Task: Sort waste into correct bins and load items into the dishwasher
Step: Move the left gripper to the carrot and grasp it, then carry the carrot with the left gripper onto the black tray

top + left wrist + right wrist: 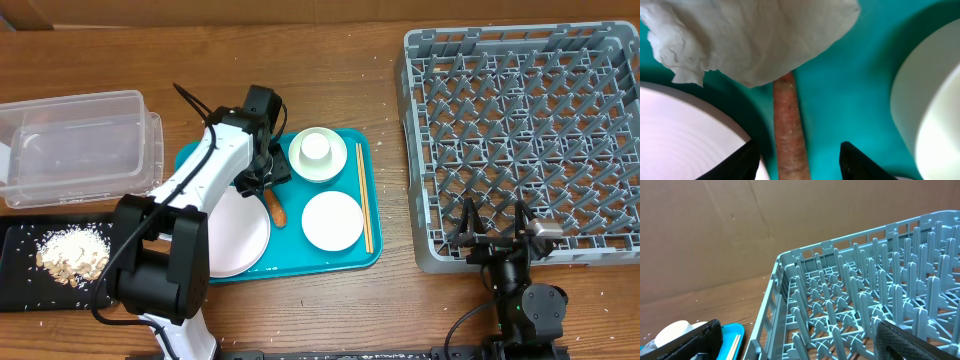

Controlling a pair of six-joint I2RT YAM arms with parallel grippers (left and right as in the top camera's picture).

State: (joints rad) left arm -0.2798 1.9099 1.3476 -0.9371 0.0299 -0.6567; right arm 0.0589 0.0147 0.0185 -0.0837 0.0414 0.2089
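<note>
Carrot stick point(789, 130) lies on the teal tray point(850, 75), tip tucked under the tissue point(750, 35). Left claw point(800, 162) is half open astride it, seemingly lined up to pinch it. Right claw point(492, 228), wide open, sits parked at the dish rack's point(520, 120) edge.

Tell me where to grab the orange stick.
Take the orange stick at its bare middle, from above, fingers across its width: it lies flat on the teal tray, white tissue hides its far end, and the open left gripper straddles it.
</note>
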